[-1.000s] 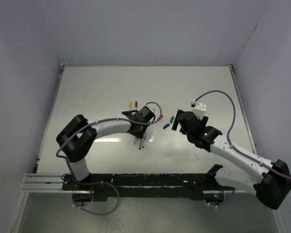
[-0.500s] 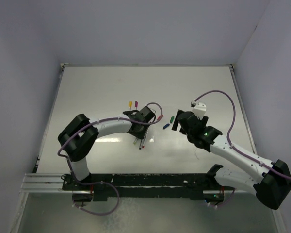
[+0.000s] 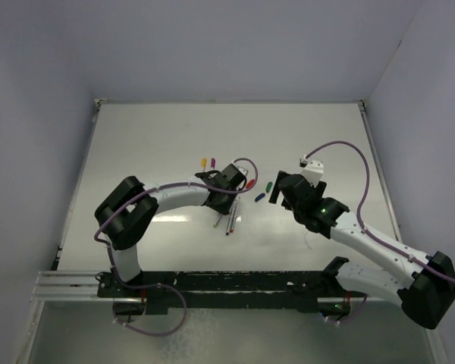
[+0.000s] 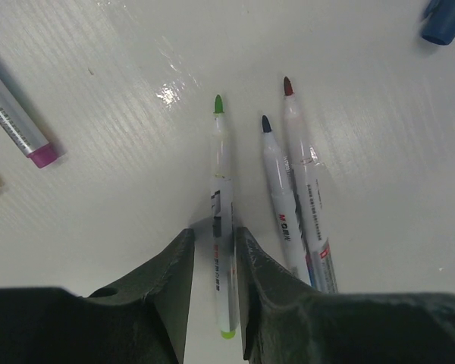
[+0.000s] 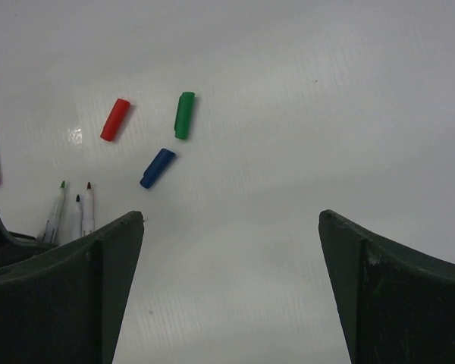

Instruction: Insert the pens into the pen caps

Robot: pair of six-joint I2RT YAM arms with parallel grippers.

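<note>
Two arms reached in from the bottom of the overhead view across the pale surface (image 3: 136,136). The left arm (image 3: 174,199) curved toward the middle and the right arm (image 3: 364,239) slanted up from the lower right corner. Their heads stood near each other around the centre of the frame.

On my left wrist view the left fingers (image 4: 171,280) rose from the bottom edge, drawn in narrow on either side of the green-tipped pen (image 4: 221,174). That pen lay flat on the surface between them, tip pointing up the frame. I could not tell whether they were gripping it or only flanking it. On my right wrist view the right fingers (image 5: 83,265) stood spread wide at the lower corners, holding nothing.

Just right of the green-tipped pen lay the dark-tipped pen (image 4: 277,189) and the red-tipped pen (image 4: 307,189), close side by side, uncapped, tips up the frame. At the upper left of the left wrist view a purple-ended pen (image 4: 15,121) lay on a slant, well apart from those three. In the overhead view a yellow-ended pen (image 3: 203,162) sat just beside it, left of centre.

The loose caps lay on the surface between the two arms' heads. In the upper left of the right wrist view I saw the red cap (image 5: 114,120) and the green cap (image 5: 184,115) near each other. The blue cap (image 5: 158,167) lay just below them, and none of the three touched.
</note>
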